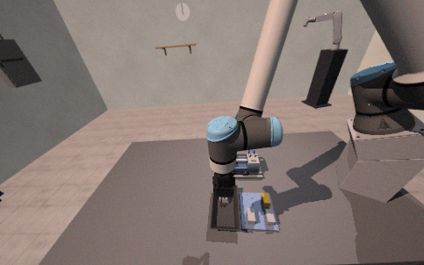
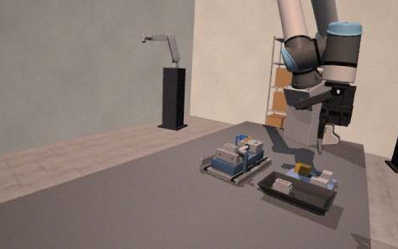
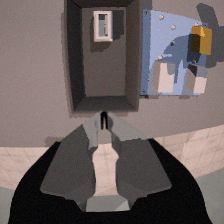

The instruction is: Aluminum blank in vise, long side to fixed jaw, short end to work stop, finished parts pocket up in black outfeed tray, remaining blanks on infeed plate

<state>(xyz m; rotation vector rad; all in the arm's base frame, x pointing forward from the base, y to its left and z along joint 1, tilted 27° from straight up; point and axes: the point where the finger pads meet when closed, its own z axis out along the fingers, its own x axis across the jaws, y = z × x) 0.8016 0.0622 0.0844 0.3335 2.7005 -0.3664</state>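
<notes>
My gripper [image 2: 320, 151] [image 3: 104, 112] is shut with nothing between its fingers. It hangs well above the table, over the near end of the black outfeed tray [image 1: 213, 215] [image 2: 304, 200] [image 3: 75, 70]. One finished part [image 2: 283, 186] [image 3: 103, 26] with a pocket lies flat in the tray's far end, pocket up. The blue infeed plate [image 1: 250, 199] [image 2: 289, 176] [image 3: 156, 40] lies beside the tray. It carries a yellow brass blank [image 1: 266, 200] [image 2: 302, 169] [image 3: 202, 40] and two gray blanks [image 1: 251, 215] [image 1: 270, 216] [image 2: 322, 180] [image 3: 164, 77] [image 3: 198, 80]. The vise [image 1: 246, 164] [image 2: 235, 160] stands behind them; I cannot tell what lies between its jaws.
The arm's base block [image 1: 389, 162] stands at the table's right side. A black pedestal with a small arm [image 2: 174, 96] and a shelf with boxes [image 2: 280, 95] stand off the table.
</notes>
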